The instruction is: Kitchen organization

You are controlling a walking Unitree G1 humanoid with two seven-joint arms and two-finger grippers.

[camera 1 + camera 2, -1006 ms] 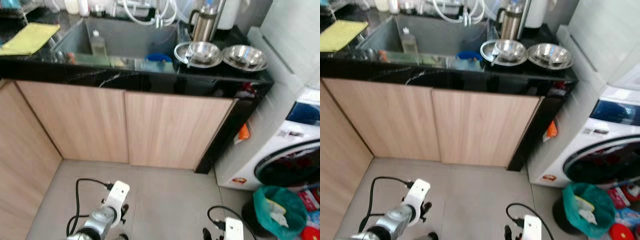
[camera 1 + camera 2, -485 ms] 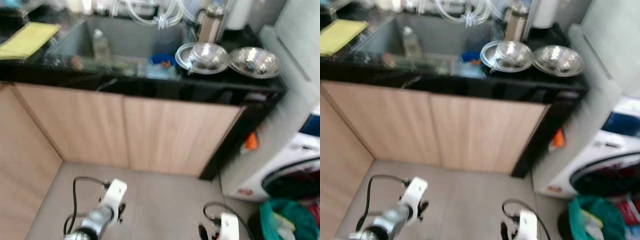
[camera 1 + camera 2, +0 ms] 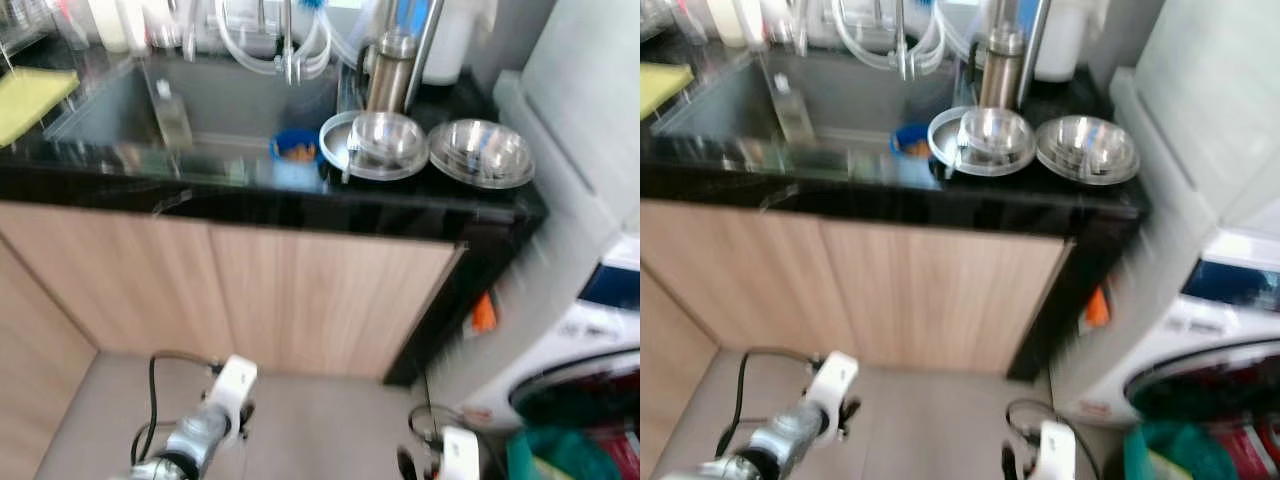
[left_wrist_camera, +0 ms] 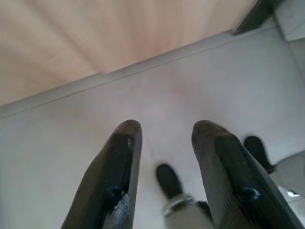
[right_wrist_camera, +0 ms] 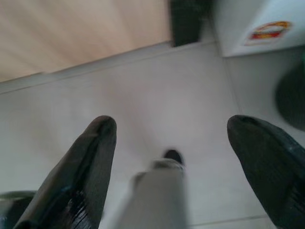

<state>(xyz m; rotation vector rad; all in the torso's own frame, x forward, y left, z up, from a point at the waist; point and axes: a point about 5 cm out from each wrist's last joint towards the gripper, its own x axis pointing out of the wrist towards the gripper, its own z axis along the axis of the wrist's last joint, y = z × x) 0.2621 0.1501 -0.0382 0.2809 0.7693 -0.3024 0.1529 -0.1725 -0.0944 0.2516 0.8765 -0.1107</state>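
In the left eye view, your two steel bowls [image 3: 385,142] [image 3: 481,152] sit side by side on the black counter [image 3: 300,190], upper centre-right, well apart from both arms at the bottom edge; they look shiny and blurred.

The right eye view shows the same bowls beside the sink [image 3: 840,100].

In the left wrist view, the left gripper [image 4: 164,143] hangs over the grey floor [image 4: 190,86], fingers parted, gripping nothing.

In the right wrist view, the right gripper [image 5: 171,138] is spread wide, empty.
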